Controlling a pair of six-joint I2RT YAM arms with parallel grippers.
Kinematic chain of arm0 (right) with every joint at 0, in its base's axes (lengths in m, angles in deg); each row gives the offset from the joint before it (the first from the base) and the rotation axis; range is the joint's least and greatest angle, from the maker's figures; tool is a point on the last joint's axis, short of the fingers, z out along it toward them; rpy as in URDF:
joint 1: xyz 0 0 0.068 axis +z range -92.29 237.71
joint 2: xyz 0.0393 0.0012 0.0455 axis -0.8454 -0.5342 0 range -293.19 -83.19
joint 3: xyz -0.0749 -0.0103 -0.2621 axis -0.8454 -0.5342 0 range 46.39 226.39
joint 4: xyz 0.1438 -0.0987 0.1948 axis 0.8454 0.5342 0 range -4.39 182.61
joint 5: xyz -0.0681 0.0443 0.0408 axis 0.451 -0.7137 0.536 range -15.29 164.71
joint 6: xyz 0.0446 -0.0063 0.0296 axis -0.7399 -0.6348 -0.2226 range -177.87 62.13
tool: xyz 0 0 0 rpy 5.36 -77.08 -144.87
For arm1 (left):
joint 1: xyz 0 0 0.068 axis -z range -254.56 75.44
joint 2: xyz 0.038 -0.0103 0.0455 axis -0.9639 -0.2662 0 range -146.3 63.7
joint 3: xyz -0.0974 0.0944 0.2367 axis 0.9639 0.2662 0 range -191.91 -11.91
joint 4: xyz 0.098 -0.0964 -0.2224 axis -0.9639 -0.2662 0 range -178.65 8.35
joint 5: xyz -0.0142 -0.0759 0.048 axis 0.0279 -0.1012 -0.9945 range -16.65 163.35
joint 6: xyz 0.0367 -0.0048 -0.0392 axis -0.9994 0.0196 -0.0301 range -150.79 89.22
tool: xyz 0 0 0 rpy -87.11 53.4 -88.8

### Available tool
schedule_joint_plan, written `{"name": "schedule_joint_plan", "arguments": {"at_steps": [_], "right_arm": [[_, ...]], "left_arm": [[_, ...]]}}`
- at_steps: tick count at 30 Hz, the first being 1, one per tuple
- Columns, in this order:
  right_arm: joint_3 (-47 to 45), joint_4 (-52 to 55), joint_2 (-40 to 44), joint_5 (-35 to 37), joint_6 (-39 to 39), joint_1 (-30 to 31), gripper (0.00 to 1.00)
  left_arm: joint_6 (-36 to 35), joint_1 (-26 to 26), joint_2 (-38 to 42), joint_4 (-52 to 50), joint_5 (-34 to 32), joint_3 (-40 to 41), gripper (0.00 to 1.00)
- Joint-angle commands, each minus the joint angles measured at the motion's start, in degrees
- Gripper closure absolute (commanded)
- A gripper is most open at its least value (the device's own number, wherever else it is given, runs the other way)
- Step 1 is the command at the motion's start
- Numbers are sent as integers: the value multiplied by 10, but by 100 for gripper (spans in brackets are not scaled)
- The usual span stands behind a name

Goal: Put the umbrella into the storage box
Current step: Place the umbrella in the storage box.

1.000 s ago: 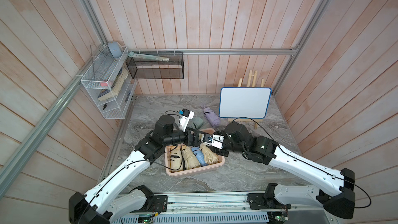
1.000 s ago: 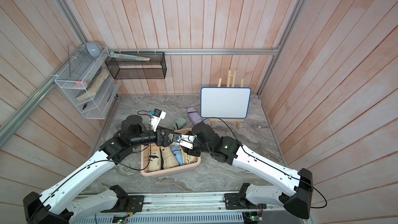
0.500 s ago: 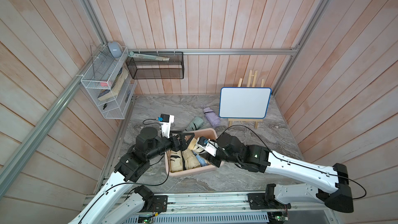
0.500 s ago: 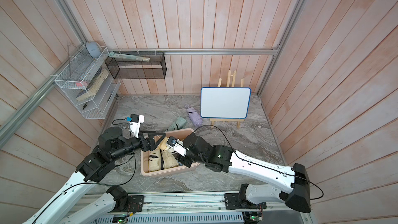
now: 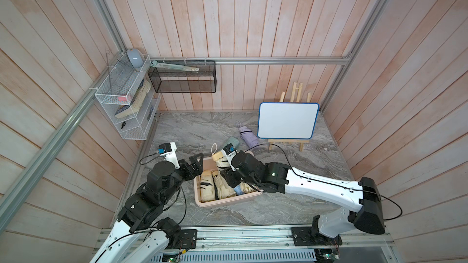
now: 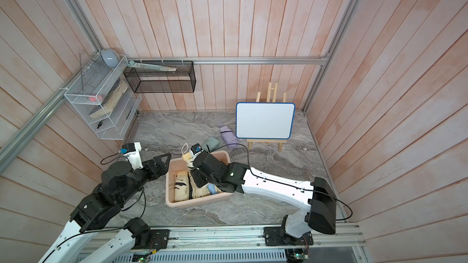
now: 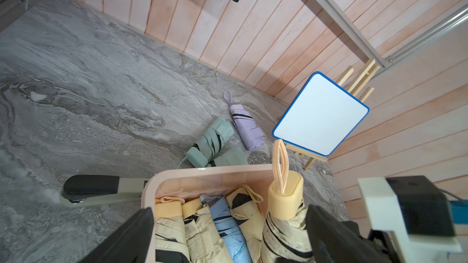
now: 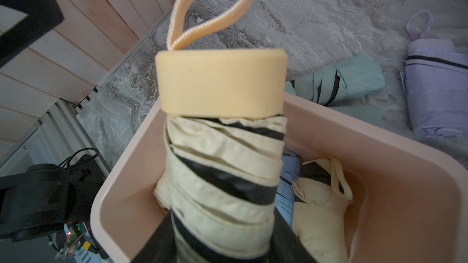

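Cream umbrella [image 8: 222,148] over storage box [image 8: 395,198], stapler [image 7: 101,188] only in left wrist view

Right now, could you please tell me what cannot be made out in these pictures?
- Cream umbrella in the right claw: lower end cut off by the right wrist view's edge.
- Storage box floor: mostly covered by umbrellas, every view.
- White wire rack contents: too small in both top views.

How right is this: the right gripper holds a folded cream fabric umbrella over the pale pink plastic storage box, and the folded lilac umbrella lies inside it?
Wrong in one point: the folded lilac umbrella lies on the grey table, outside the pale pink storage box, as the left wrist view shows. The rest holds.
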Motion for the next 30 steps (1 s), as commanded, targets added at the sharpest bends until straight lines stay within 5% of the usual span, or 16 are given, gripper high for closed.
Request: {"name": "schedule_joint_plan", "arguments": {"at_steps": [1, 21, 30], "right_arm": [[44, 54, -34, 35, -97, 2, 71], [167, 230, -219, 66, -151, -11, 69], [132, 203, -237, 48, -162, -14, 47]], "left_arm": [[33, -3, 10, -31, -54, 0, 0], [57, -3, 16, -42, -26, 16, 0], [58, -3, 2, -41, -18, 19, 0]]}}
